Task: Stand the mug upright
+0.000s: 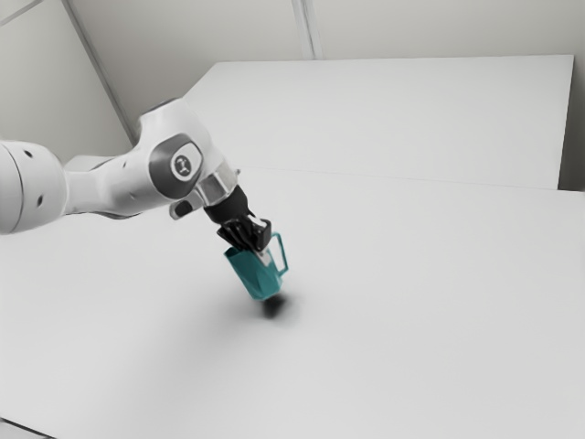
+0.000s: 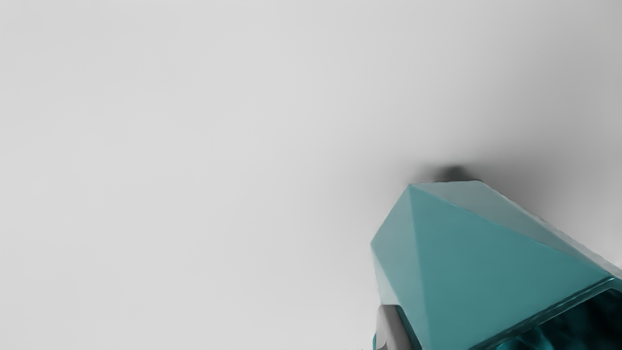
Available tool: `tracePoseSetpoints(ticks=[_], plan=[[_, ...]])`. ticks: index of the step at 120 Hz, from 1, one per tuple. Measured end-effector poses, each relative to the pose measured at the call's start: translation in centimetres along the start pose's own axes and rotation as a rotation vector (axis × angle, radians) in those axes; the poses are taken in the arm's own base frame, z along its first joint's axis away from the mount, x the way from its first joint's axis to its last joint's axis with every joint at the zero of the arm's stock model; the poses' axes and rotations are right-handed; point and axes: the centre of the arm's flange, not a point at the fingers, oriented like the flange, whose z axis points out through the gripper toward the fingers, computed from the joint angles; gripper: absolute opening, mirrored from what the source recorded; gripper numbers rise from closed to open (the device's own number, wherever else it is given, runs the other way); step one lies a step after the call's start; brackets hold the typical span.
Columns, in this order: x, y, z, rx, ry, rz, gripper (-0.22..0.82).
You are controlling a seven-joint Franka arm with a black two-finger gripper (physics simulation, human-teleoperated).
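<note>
My black two-finger gripper is clamped on the shiny teal, flat-sided mug, so the grabbing is done, but it leans, mouth up, well inside the white desk's edges, and I think straightening, resting flat and letting go are left.

This is a plain indoor room of pale grey walls; whether it is a lab, a workshop or something else cannot be told. In the exterior view, 1 dark line runs down the wall at the upper left, and 1 narrow upright strip marks the back wall. A broad, smooth white surface lies in front, with 1 robot arm reaching over it, which leans slightly towards a lab.
</note>
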Motion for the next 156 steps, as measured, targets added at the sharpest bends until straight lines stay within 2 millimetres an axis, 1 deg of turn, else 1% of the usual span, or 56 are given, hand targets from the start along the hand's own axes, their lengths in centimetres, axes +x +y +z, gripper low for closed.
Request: tracePoseSetpoints(ticks=[11, 24, 45, 61, 75, 104, 117, 128, 147, 156], plan=[[-0.9, 0.3, -0.2, -0.112, 0.018, 0.081, -0.18], [-1.9, 1.1, 0.4, -0.236, 0.036, 0.165, -0.18], [-3.1, -1.2, 2.3, -0.430, 0.028, 0.376, -0.18], [-3.9, -1.5, 2.4, -0.510, -0.019, 0.465, -0.18], [-4.5, -0.9, 2.5, -0.527, -0.071, 0.487, -0.18], [-5.4, -1.6, 2.0, -0.529, -0.188, 0.527, -0.18], [-5.6, -1.4, 2.6, -0.514, -0.211, 0.522, -0.18], [-5.7, -0.4, 3.1, -0.486, -0.225, 0.486, -0.18], [-5.9, 0.3, 3.6, -0.449, -0.240, 0.438, -0.18], [-6.0, 0.8, 4.4, -0.431, -0.235, 0.417, -0.18]])
